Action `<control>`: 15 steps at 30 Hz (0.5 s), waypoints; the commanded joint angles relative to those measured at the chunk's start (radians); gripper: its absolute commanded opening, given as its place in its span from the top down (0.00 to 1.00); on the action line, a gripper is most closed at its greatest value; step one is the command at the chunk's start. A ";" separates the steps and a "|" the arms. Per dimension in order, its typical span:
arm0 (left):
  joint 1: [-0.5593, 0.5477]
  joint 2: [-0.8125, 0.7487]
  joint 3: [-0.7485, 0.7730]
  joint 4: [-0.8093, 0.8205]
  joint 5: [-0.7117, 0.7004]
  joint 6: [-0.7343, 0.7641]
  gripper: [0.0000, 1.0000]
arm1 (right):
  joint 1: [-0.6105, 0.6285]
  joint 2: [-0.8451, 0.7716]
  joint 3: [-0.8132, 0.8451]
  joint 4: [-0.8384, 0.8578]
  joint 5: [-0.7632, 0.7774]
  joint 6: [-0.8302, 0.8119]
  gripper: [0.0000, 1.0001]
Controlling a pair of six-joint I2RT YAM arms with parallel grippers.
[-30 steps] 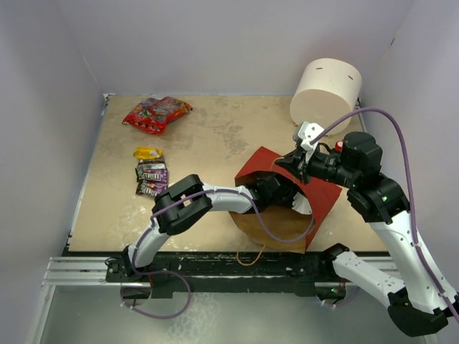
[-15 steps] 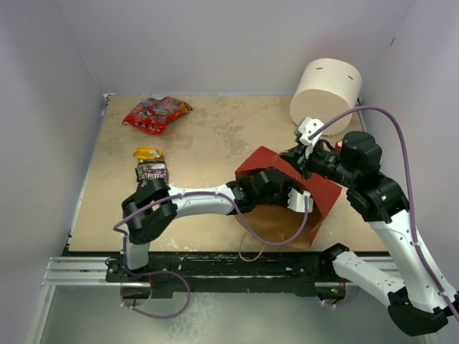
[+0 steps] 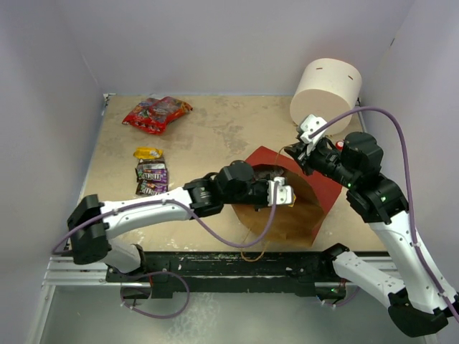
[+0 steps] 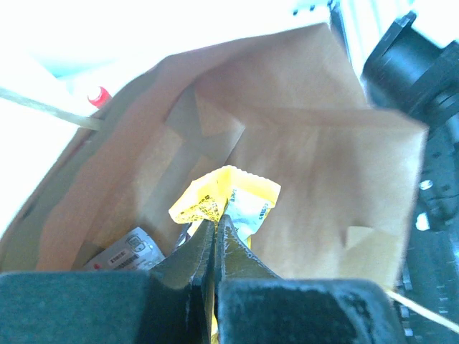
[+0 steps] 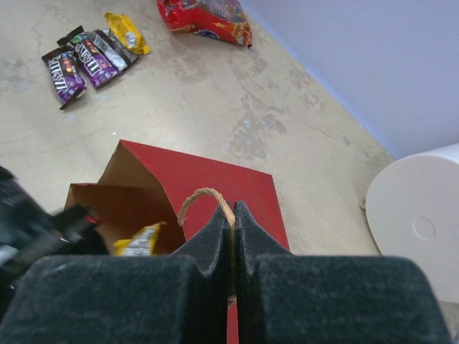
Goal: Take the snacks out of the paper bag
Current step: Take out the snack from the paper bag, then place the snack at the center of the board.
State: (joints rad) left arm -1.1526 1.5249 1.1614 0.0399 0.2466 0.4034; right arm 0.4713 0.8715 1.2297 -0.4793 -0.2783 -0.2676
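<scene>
The red-brown paper bag (image 3: 326,188) lies on its side, its tan mouth facing the near edge. My right gripper (image 3: 297,153) is shut on its string handle (image 5: 204,195) and holds the top up. My left gripper (image 3: 284,193) is in the bag's mouth, shut on a yellow wrapper (image 4: 229,195), which also shows in the right wrist view (image 5: 140,240). A silver-grey packet (image 4: 129,251) lies deeper in the bag. Out on the table are a red cartoon-printed bag (image 3: 156,113), a yellow wrapper (image 3: 148,153) and dark purple packets (image 3: 151,172).
A white cylinder (image 3: 326,89) stands at the back right, just behind the bag and my right gripper. Walls close in the table on the left, back and right. A loose string handle (image 3: 251,256) hangs over the near edge.
My left arm has drawn back to the left, bringing its gripper from deep in the bag to its mouth with the yellow wrapper. The right gripper keeps hold of the handle.
</scene>
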 commanded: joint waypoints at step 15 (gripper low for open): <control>0.016 -0.472 0.053 -0.281 -0.662 -0.614 1.00 | 0.002 -0.035 -0.052 0.105 0.018 -0.003 1.00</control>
State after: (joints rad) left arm -1.1526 1.0870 1.1484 -0.1673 0.0158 -0.0269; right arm 0.4713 0.8577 1.1767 -0.4267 -0.2558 -0.2729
